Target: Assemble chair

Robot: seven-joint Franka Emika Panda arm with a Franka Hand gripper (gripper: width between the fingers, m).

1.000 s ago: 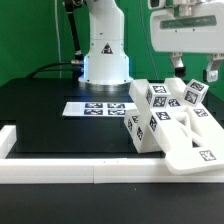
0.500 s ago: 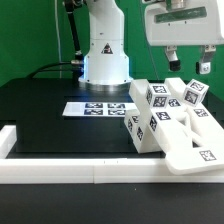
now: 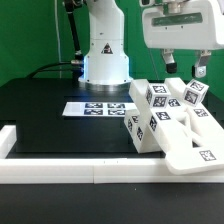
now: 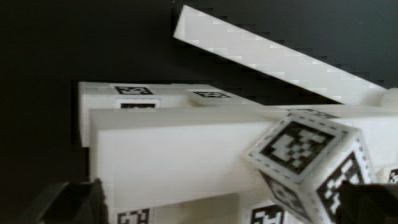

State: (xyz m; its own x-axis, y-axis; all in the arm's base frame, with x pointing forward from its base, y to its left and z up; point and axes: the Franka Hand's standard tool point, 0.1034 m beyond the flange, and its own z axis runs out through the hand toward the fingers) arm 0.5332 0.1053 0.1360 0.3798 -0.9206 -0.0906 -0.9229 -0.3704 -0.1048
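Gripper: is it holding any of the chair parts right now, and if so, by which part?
Nothing is held. The gripper hangs open above the pile of white chair parts, its fingers clear of them in the exterior view.

White, rounded robot arm base (image 3: pixel 105 52) with a small dark triangular mark. Black cable (image 3: pixel 72 40) alongside. Boxy white pincer (image 3: pixel 183 69) head, short dark-tipped fingers (image 3: pixel 169 61).

A black table (image 3: pixel 40 115) carries it all. The marker board (image 3: pixel 97 108) lies flat mid-table, just in front of the robot base (image 3: pixel 105 62) at the far edge. White border rails (image 3: pixel 70 171) run along the near edge. The chair parts (image 3: pixel 172 122) sit heaped in the near corner, against the rail.
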